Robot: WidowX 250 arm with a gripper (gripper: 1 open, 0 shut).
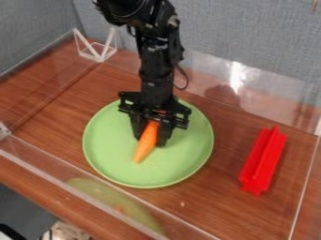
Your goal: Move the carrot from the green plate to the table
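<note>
The black claw [153, 125] points straight down over the green plate [113, 127], its 2 fingers clamped on the upper, stem end of the carrot [146, 145]. The carrot slants down and toward the camera from between the fingers, its orange tip low over the plate's middle; whether that tip touches the plate cannot be told. The plate lies directly under the claw and spreads out on every side of it, resting on the reddish-brown table [51, 89]. To the right of the claw, well apart and off the plate, a red ribbed block [262, 160] lies on the table. Behind the claw and to its left, near the far corner, stands a small white wire frame [96, 44]. Clear acrylic walls [269, 89] edge the table behind and in front of the claw.
</note>
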